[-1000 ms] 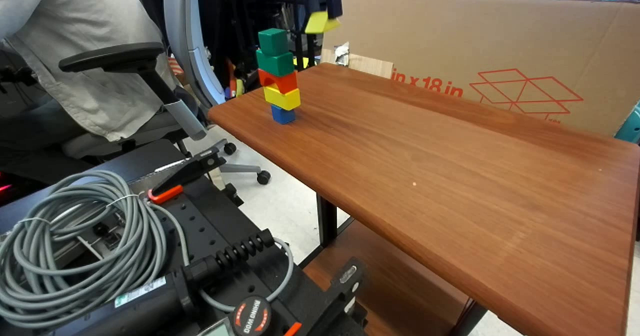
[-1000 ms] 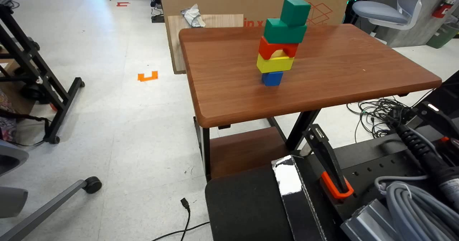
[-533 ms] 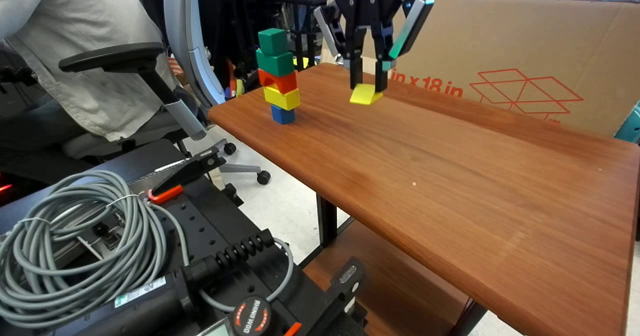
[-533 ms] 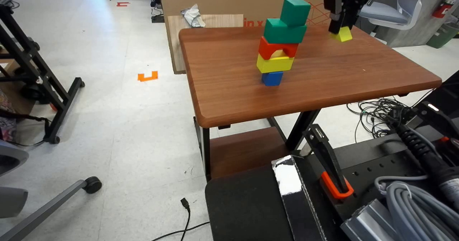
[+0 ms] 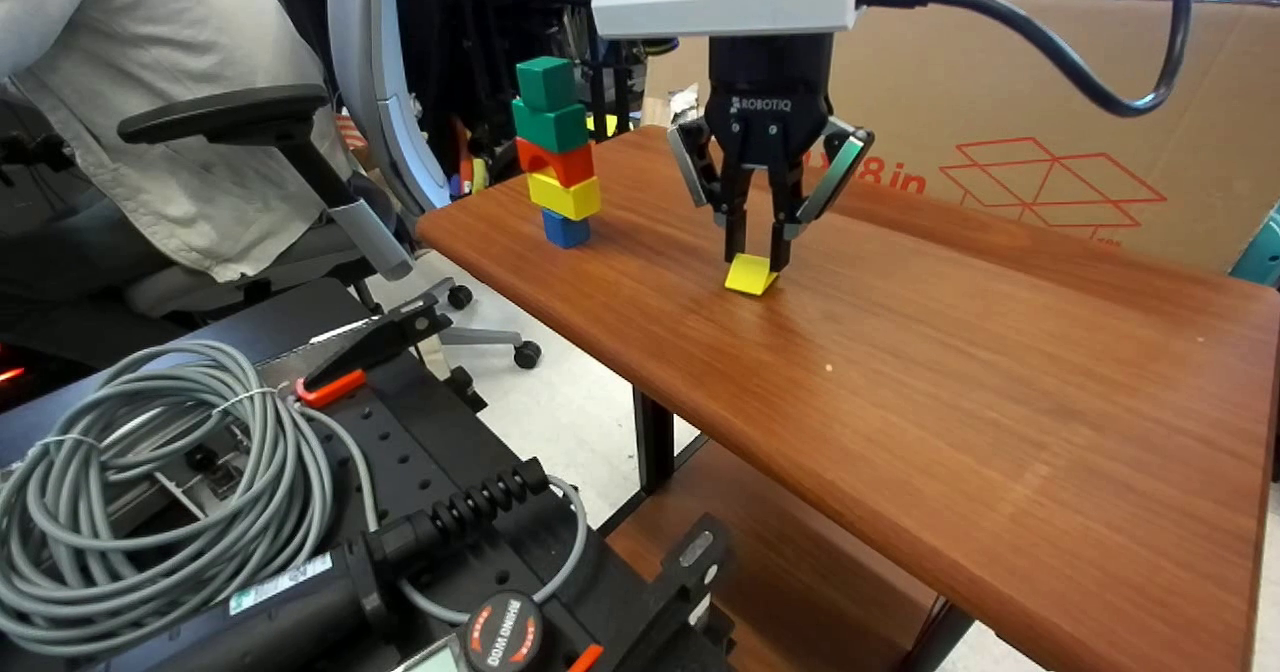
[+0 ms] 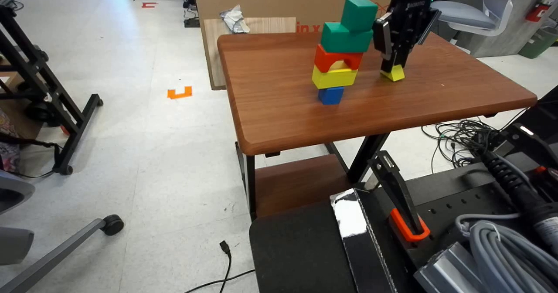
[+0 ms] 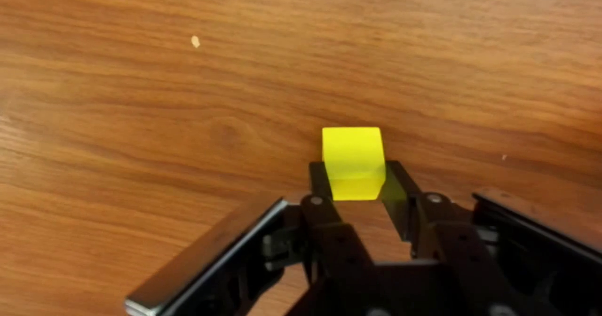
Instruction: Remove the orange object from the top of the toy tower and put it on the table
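The orange object, a small yellow block with sloped sides, shows in both exterior views (image 5: 750,276) (image 6: 396,73) and in the wrist view (image 7: 353,154). My gripper (image 5: 756,261) points down with its fingertips on both sides of the block, also in the wrist view (image 7: 356,172). The block is at or just above the table (image 5: 960,392); I cannot tell whether it touches. The toy tower (image 5: 553,127) stands upright apart from the gripper, near one end of the table, with two green blocks on top, then red, yellow and blue. It also shows in an exterior view (image 6: 346,38).
A large cardboard box (image 5: 1000,92) stands behind the table. A black cart with coiled grey cable (image 5: 170,492) and clamps stands in front of it. A chair with a seated person (image 5: 190,102) is beside the tower end. A cable (image 5: 1080,72) loops from the wrist.
My gripper has come down from above, carrying the yellow block away from the tower's side and low to the table surface. The tower has not moved.
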Controlling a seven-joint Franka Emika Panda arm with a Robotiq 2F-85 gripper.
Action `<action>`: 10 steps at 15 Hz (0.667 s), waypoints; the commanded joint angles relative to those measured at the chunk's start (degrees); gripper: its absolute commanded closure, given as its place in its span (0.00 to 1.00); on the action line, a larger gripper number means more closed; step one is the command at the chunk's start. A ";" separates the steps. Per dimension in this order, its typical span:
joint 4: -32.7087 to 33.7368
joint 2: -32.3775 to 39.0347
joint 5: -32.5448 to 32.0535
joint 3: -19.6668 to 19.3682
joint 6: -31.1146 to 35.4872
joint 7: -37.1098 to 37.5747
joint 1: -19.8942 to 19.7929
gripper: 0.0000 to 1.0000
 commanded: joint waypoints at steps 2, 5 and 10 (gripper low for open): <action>1.84 0.68 0.05 -0.47 0.85 -1.46 0.09 0.34; -1.29 -3.70 0.26 -0.06 1.99 -0.81 0.59 0.13; -7.30 -15.36 1.88 0.35 -3.29 7.71 3.68 0.00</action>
